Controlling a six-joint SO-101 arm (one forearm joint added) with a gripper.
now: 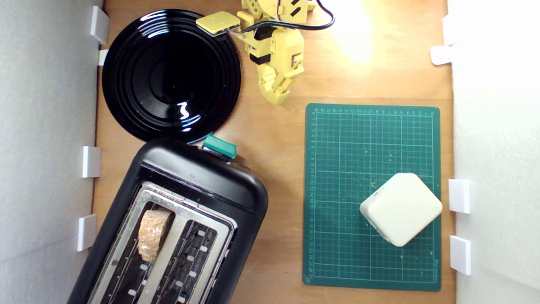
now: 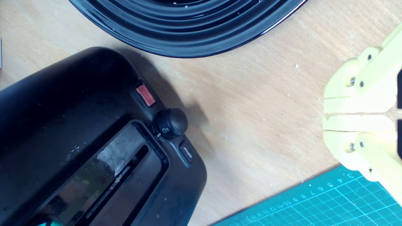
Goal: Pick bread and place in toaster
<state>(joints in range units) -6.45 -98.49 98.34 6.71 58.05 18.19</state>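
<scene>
The bread (image 1: 152, 234), a tan holey slice with brown crust, stands on edge in one slot of the black toaster (image 1: 198, 185) at the exterior view's lower left. That toaster has a silver top plate and a teal-green lever tab (image 1: 220, 146). My yellow gripper (image 1: 276, 96) hangs at the top centre, well away from the toaster and beside the black plate, shut with nothing in it. The wrist view shows the two yellow fingers (image 2: 355, 105) pressed together over bare wood, with the toaster's end (image 2: 94, 131) and its round knob (image 2: 171, 123) close by.
A round glossy black plate (image 1: 171, 76) lies at the upper left. A green cutting mat (image 1: 337, 190) covers the right side, with a cream-white rounded square block (image 1: 400, 208) on it. White brackets (image 1: 459, 195) line both side walls. Bare wood runs between toaster and mat.
</scene>
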